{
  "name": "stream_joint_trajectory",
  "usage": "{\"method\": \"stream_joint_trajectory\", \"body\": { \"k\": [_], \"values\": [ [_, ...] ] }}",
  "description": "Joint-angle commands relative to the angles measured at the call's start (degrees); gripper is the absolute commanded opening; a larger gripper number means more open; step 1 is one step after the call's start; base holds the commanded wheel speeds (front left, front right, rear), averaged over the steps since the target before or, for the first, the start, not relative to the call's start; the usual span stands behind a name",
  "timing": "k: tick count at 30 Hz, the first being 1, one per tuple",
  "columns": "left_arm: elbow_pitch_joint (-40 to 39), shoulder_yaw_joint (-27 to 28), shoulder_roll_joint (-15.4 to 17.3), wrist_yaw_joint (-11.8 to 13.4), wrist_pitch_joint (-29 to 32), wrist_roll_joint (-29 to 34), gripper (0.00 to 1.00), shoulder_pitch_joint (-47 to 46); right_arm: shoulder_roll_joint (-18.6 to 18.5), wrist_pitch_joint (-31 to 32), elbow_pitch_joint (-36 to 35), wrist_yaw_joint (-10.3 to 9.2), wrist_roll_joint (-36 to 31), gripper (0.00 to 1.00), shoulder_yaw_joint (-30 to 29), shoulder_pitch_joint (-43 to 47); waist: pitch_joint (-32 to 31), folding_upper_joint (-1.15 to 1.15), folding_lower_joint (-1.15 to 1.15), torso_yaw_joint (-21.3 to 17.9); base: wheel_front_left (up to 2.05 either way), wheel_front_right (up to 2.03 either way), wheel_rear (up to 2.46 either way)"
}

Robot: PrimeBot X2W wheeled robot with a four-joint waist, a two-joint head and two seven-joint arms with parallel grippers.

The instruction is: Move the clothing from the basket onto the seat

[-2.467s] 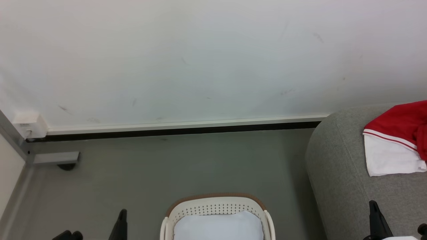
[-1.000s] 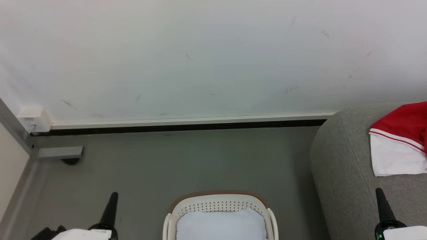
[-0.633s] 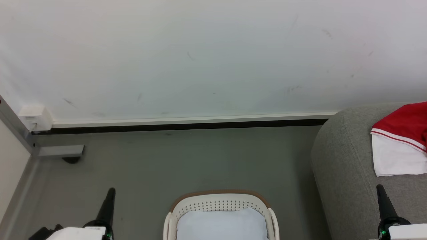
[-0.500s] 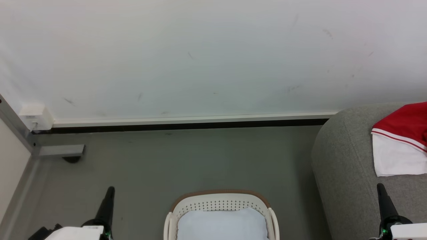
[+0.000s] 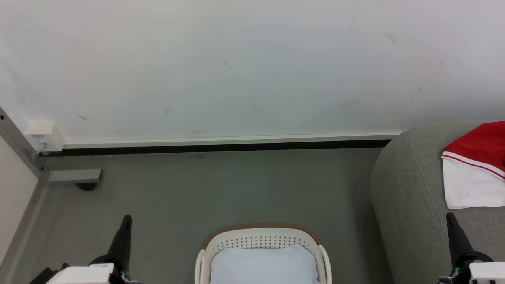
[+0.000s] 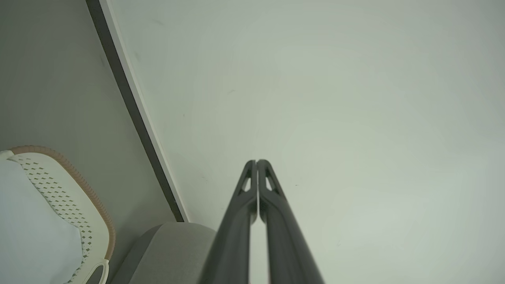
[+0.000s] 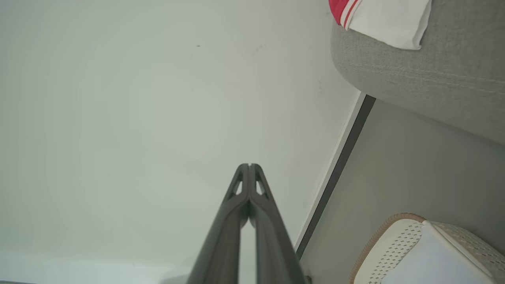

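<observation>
Clearly, red-and-white clothing [image 5: 475, 173] lies on grey seat [image 5: 410, 205].

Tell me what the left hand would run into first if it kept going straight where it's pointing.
Probably the white wall: the left hand, shut, aims at it with nothing seen between, though depth is unclear.

Basket [image 5: 260, 239]: showing smooth perforated plastic.
Seat [image 5: 406, 197]: showing matt woven cloth.
Clothing [image 5: 471, 189]: showing soft cloth.
Floor [image 5: 221, 185]: showing smooth matt finish.
</observation>
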Motion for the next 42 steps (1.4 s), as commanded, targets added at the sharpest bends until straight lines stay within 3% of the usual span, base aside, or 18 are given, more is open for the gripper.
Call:
{"method": "stream_joint_trajectory", "body": {
  "k": [1,12,42],
  "values": [
    [-0.29,0.54,0.12,-0.49,0.32,-1.57,0.0,-0.69,-0.51,0.33,-0.45,-0.13,1.67,0.0,-0.31,-0.65,0.03,0.0,0.0,0.03,0.0,0.0,0.0],
    [-0.28,1.4,-0.08,-1.14,1.33,-4.98,0.0,-1.11,-0.5,1.31,-1.07,-0.13,5.6,0.0,-0.56,-0.86,0.23,0.0,0.0,0.27,0.0,0.0,0.0],
    [-0.28,1.29,-0.07,-1.03,1.28,-4.79,0.0,-1.06,-0.49,1.27,-0.99,-0.13,5.34,0.0,-0.52,-0.84,0.23,0.0,0.0,0.27,0.0,0.0,0.0]
  ]
}}
